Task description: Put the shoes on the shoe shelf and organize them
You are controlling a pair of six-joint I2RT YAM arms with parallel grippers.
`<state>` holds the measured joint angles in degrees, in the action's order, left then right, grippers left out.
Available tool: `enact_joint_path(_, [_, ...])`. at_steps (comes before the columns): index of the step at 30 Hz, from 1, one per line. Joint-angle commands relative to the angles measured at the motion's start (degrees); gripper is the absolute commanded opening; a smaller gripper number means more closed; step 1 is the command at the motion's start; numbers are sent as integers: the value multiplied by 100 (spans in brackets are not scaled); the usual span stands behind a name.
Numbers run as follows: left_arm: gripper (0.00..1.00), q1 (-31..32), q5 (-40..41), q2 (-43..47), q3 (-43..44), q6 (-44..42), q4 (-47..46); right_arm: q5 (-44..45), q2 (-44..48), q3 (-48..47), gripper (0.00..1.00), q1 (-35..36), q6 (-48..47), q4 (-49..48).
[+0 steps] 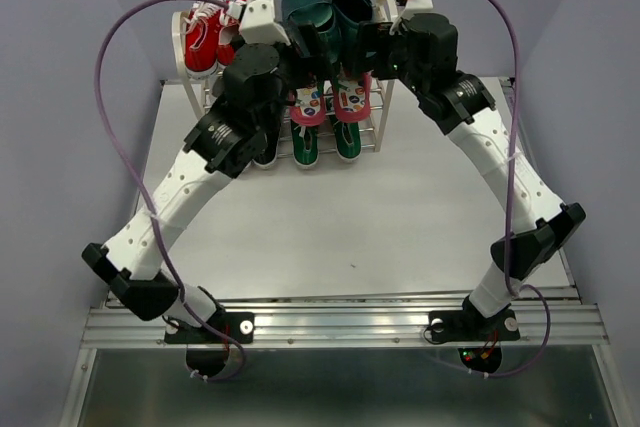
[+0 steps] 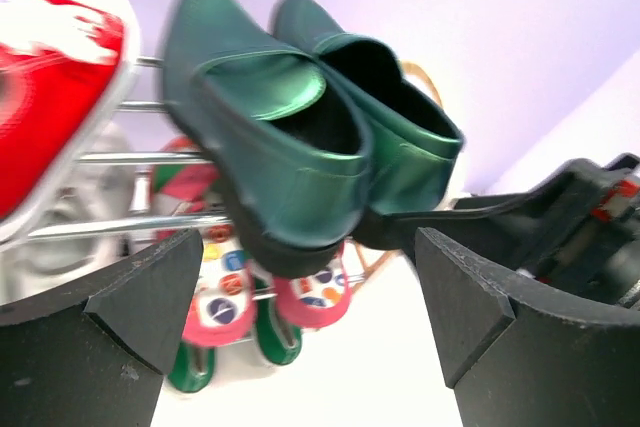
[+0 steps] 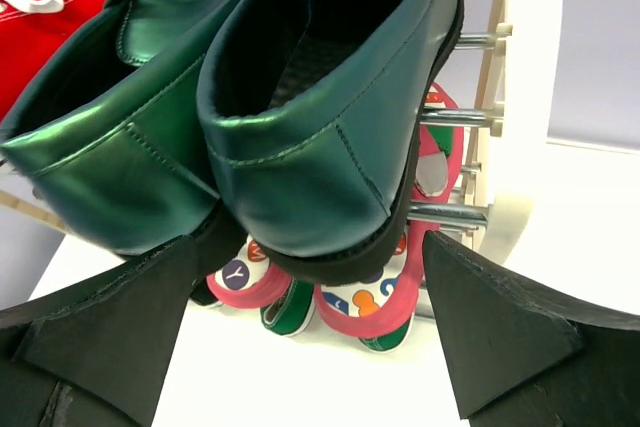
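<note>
Left claw (image 2: 305, 297) and right claw (image 3: 310, 277) both gape, released — heels (image 2: 290, 137) rest atop shelf (image 3: 525, 77), just beyond both; neither touches them

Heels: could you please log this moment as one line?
heels on shelf top tier | left jaws open | right jaws open | flip-flops below

Bright, even, diffuse overhead lighting; only faint soft shadows on worktop (image 1: 380, 217). Soft sheen on dark-green heels (image 3: 130, 147). Left wrist view motion-blurred throughout, red sneaker (image 2: 50, 87) smeared. Right wrist view sharper. Wide-angle bending at wrist-view edges.
</note>
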<state>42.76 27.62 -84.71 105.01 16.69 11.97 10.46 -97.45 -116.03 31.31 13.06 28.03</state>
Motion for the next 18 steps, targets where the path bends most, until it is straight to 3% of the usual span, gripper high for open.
enact_joint_path(1, [99,13,533,726,-322,-236,244,-140,507,27,100,42,-40,-175])
enact_joint_path(6, [99,-285,1070,1350,-700,-123,876,-123,981,299,100,42,-198,-175])
enact_joint_path(10, [99,-865,816,1782,-1385,-157,842,228,1500,949,100,42,-207,-175])
enact_joint_path(14, [99,-1340,684,1747,-1361,-341,922,649,1983,1749,100,42,-76,-210])
enact_joint_path(18, [99,-2016,-200,1309,-1062,-507,834,870,2388,2373,100,42,56,-298])
